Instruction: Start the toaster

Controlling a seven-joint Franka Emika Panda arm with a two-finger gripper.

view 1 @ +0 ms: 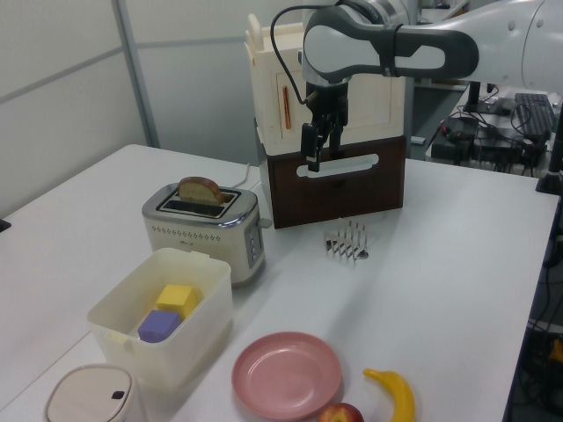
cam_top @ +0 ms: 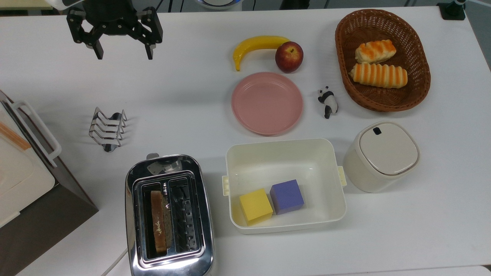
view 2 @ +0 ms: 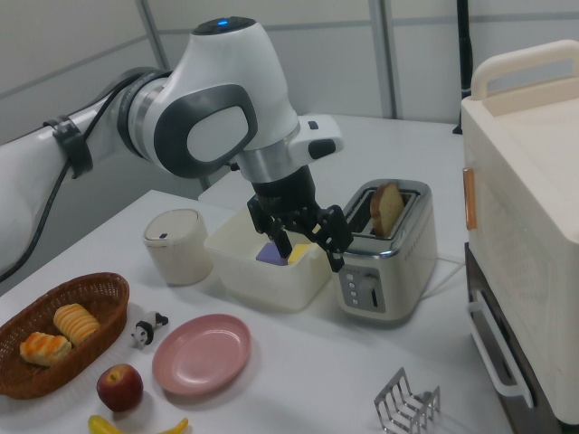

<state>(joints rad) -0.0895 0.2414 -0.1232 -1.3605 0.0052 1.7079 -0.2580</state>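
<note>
The chrome two-slot toaster (cam_top: 168, 214) stands at the front of the white table, with a slice of bread (cam_top: 159, 222) upright in one slot. Its small lever tab (cam_top: 152, 156) sticks out at the end facing the top view's top. In the left view the toaster (view 1: 207, 229) shows the bread poking up; in the right view the toaster (view 2: 384, 249) faces me with its button panel. My gripper (cam_top: 124, 53) is open and holds nothing. It hangs above the table near the top view's top left, well apart from the toaster, and appears in the side views too (view 1: 318, 154) (view 2: 310, 253).
A wire toast rack (cam_top: 107, 128) stands between gripper and toaster. A cream-and-brown appliance (cam_top: 23, 180) fills the top view's left edge. Right of the toaster: white bin (cam_top: 285, 163) with two blocks, pink plate (cam_top: 267, 102), banana, apple, panda figure, basket (cam_top: 343, 65), lidded container (cam_top: 383, 155).
</note>
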